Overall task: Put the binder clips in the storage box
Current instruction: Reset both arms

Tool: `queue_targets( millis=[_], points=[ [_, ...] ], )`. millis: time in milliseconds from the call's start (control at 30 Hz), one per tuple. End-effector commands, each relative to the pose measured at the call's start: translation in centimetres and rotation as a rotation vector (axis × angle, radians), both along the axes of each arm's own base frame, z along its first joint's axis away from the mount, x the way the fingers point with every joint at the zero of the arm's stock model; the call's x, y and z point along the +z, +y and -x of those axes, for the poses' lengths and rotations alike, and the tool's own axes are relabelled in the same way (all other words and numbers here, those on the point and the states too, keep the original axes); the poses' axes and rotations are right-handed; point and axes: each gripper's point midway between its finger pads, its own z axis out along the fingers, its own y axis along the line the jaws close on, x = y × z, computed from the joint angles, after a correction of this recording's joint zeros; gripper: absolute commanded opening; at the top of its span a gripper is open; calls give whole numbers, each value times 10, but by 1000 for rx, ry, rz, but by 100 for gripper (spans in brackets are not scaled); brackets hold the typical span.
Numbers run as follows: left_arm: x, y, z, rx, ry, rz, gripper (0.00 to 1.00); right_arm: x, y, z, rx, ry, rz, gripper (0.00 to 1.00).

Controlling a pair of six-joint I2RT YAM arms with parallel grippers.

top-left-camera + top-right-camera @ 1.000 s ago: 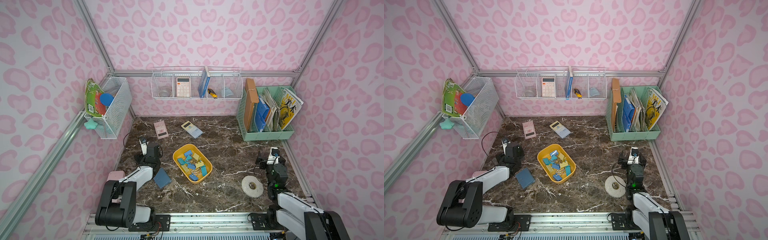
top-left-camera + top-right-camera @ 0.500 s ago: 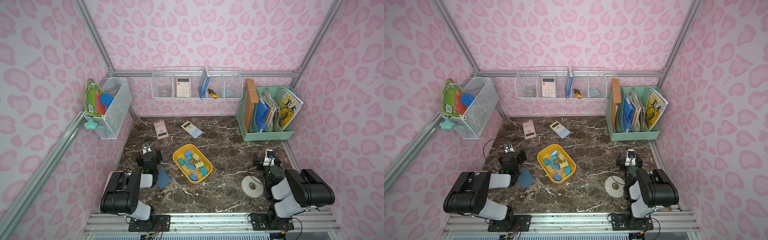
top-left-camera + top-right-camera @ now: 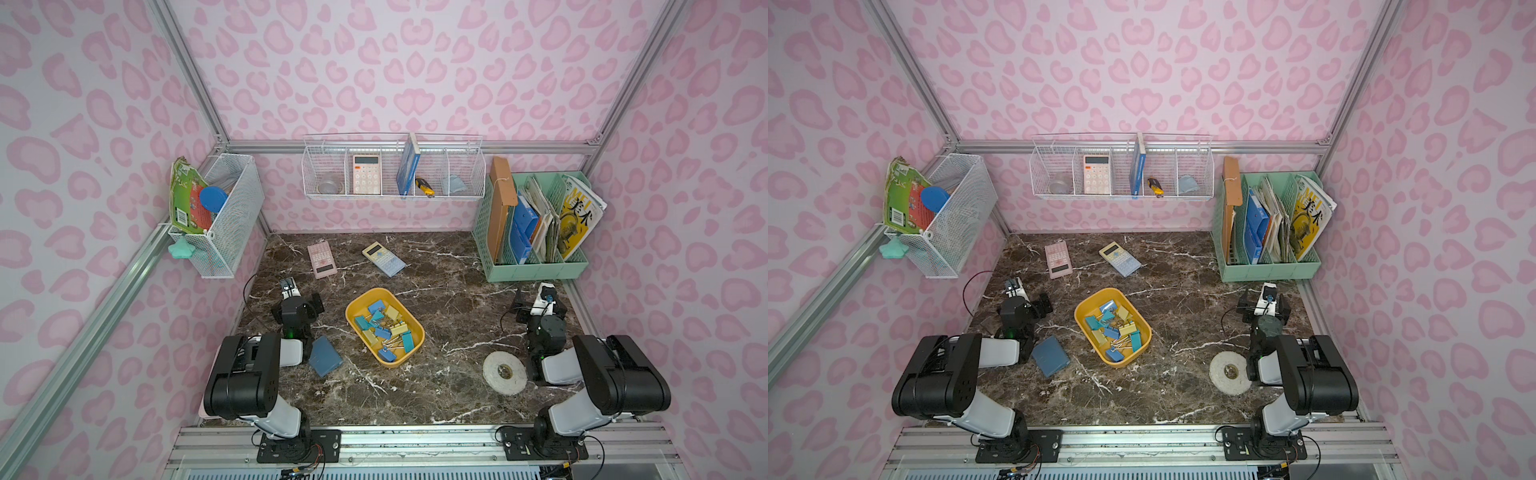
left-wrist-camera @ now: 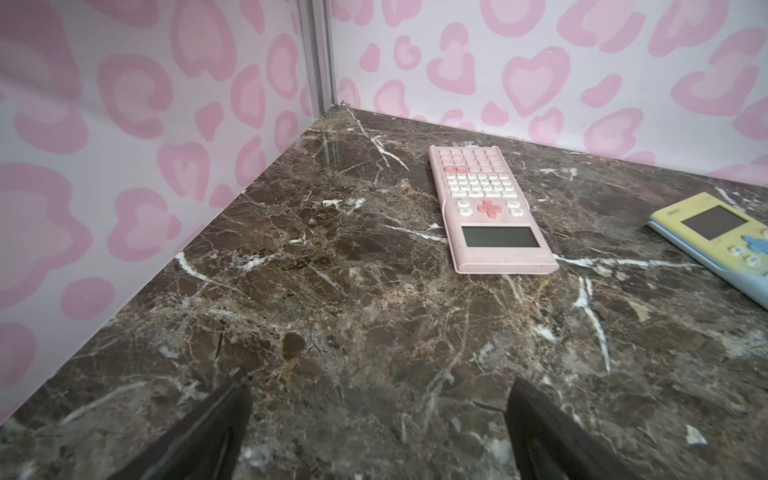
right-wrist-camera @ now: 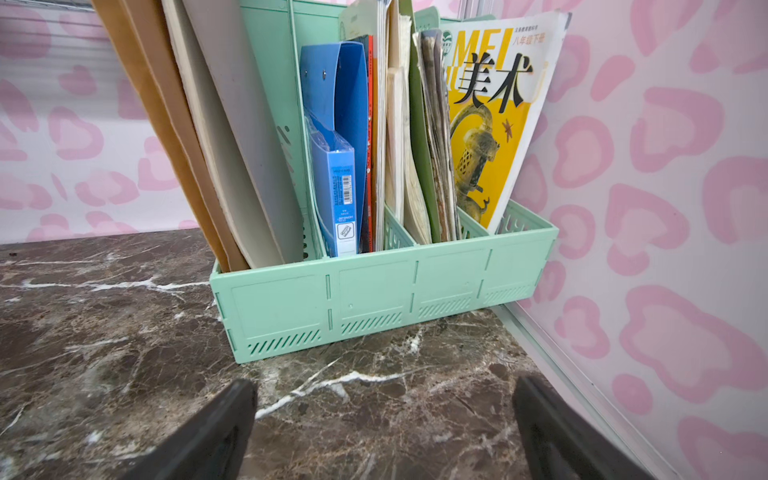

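Note:
The yellow storage box point(image 3: 356, 306) point(image 3: 1087, 308) sits mid-table in both top views. Several blue, teal and pale yellow binder clips point(image 3: 384, 328) point(image 3: 1115, 329) lie inside it; I see none loose on the marble. My left gripper point(image 3: 299, 300) point(image 3: 1027, 302) point(image 4: 376, 399) rests low to the left of the box, open, with only bare marble between its fingers. My right gripper point(image 3: 539, 303) point(image 3: 1262, 304) point(image 5: 384, 395) is at the far right, open and empty, facing the green organizer.
A pink calculator point(image 4: 486, 199) and a yellow-blue calculator point(image 3: 383, 258) lie toward the back. A blue-grey pad point(image 3: 326, 355) is beside the left arm and a tape roll point(image 3: 504, 372) beside the right arm. The mint file organizer point(image 5: 374, 299) fills the back right corner. Wire baskets point(image 3: 392, 170) hang on the walls.
Both arms have folded back, their elbows now raised over the bases. The grippers stay open and near the same spots. The box and clips have not moved.

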Motion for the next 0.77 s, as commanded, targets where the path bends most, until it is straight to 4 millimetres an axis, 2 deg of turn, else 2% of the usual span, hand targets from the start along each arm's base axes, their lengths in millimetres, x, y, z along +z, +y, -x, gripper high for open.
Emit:
queue_targets(
  millis=[0, 733],
  points=[
    [-1, -2, 0, -4, 1, 18, 100, 0, -3, 1, -16, -2, -9, 100],
    [-1, -2, 0, -5, 0, 18, 100, 0, 1, -1, -15, 1, 5, 100]
  ],
)
